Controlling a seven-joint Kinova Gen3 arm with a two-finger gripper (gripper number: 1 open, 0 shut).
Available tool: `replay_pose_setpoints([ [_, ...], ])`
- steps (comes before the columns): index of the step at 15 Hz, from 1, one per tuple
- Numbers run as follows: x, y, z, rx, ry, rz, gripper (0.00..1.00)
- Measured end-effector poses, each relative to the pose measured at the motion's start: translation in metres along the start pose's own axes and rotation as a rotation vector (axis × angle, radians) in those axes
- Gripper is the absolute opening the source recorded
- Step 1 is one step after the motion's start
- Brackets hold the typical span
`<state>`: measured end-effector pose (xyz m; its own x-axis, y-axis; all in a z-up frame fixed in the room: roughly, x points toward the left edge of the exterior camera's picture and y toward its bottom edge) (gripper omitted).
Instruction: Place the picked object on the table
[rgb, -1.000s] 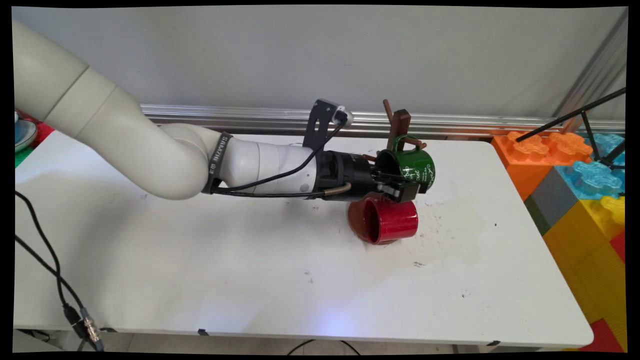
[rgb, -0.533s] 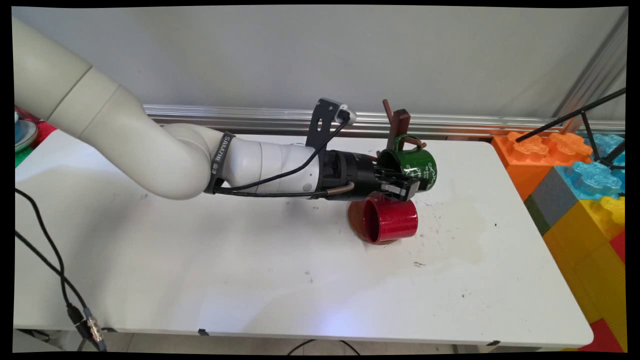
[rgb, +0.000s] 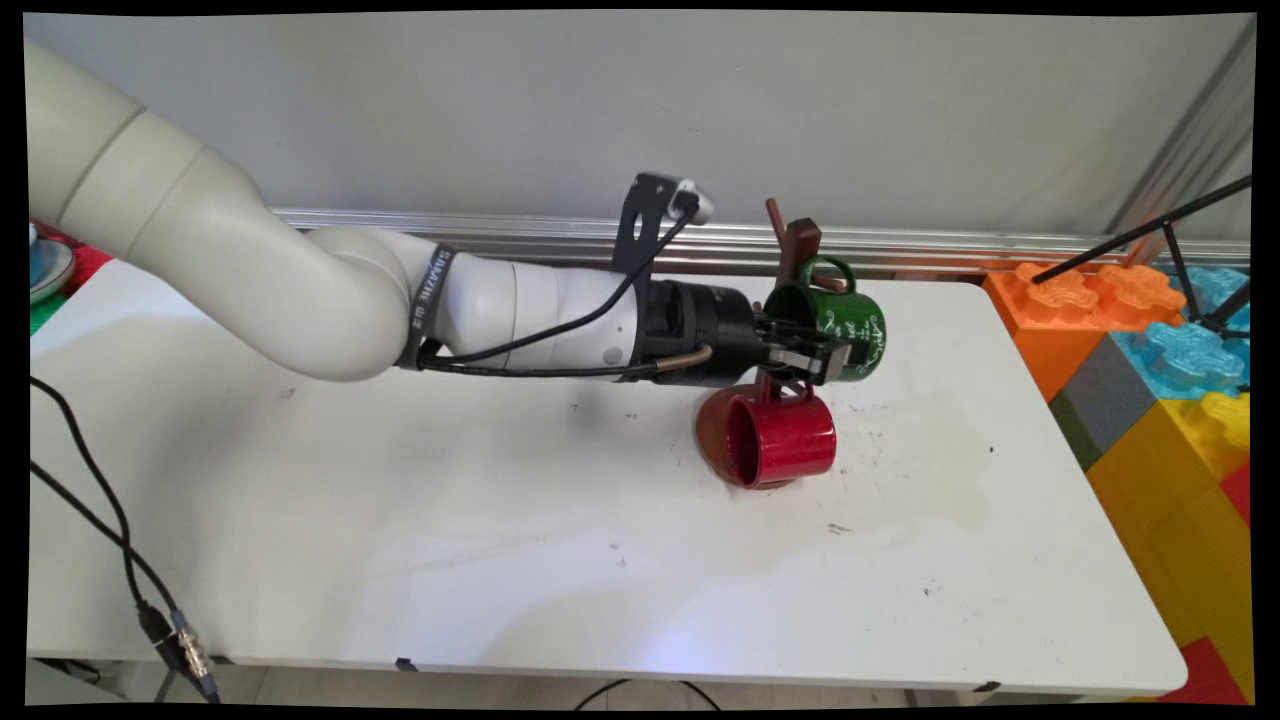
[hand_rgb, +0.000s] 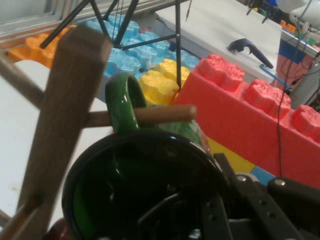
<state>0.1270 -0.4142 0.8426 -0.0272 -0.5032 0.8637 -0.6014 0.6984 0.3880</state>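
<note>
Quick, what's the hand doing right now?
Hand: shut on the green mug, gripping its rim; the mug's handle is looped over a peg of the wooden rack.

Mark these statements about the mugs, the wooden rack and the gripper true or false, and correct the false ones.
1. The gripper is shut on the green mug. True.
2. The green mug's handle is around a peg of the wooden rack. True.
3. The red mug stands upright. False: it hangs on its side, its opening toward the picture's left.
4. The green mug rests on the table. False: it is held above it.
</note>
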Motion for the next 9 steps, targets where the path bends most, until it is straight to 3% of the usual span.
replay_pose_setpoints([
  [6,0.02,0.021,-0.012,-0.045,-0.003,0.016,0.0],
  [9,0.026,0.032,-0.023,-0.066,-0.03,0.031,0.0],
])
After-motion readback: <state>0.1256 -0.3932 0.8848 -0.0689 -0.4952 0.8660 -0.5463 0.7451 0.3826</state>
